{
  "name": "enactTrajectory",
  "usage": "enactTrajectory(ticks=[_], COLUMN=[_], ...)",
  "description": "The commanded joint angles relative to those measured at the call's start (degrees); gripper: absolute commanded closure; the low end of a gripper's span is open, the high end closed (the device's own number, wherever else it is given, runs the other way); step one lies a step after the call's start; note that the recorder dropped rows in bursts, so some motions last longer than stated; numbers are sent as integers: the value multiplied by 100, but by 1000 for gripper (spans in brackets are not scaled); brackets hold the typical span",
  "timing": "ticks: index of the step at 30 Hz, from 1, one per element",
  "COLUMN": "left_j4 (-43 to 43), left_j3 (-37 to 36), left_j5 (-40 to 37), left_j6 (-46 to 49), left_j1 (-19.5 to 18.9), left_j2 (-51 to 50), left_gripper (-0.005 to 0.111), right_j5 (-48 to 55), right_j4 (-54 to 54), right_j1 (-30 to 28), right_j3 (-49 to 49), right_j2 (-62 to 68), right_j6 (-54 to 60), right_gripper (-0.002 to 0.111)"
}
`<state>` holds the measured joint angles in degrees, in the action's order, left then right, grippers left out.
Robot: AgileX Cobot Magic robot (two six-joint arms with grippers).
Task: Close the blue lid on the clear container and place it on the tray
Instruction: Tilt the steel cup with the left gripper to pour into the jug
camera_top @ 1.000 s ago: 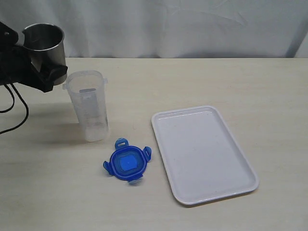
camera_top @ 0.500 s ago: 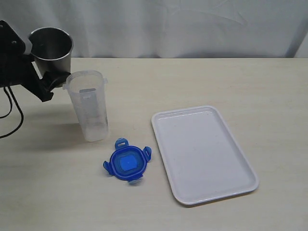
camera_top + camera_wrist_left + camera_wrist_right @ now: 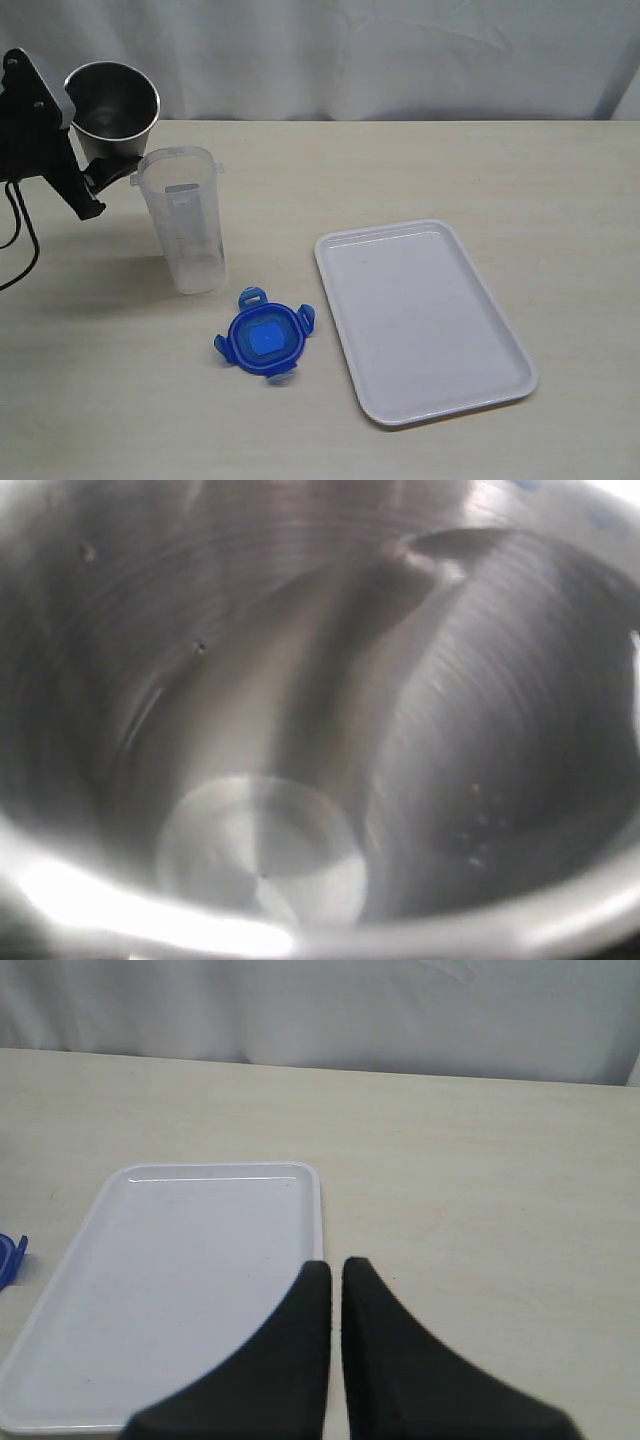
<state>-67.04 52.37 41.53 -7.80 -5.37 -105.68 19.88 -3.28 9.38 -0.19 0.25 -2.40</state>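
L gripper is clamping tilted steel cup beside clear container, desk's far-left; R gripper is hovering pinched together near tray (blue lid lying off).

On my table, container standing left of centre, cup held up just behind it at my far left, lid lying before the container, tray to their right, apart from the lid

Blue lid, white tray, grey cup (container clear).
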Motion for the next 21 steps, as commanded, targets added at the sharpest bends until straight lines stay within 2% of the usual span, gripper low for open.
enactTrajectory(ticks=[1,21], left_j4=[167,270], left_j3=[113,113], left_j5=[327,339], left_j6=[210,660], left_j1=[9,9], left_j2=[108,108], left_gripper=[107,107], right_j5=[-6,-6], right_j4=[-9,-9], right_j1=[15,15], right_j3=[19,19], right_j2=[-25,-25], right_j6=[5,5], right_gripper=[104,104])
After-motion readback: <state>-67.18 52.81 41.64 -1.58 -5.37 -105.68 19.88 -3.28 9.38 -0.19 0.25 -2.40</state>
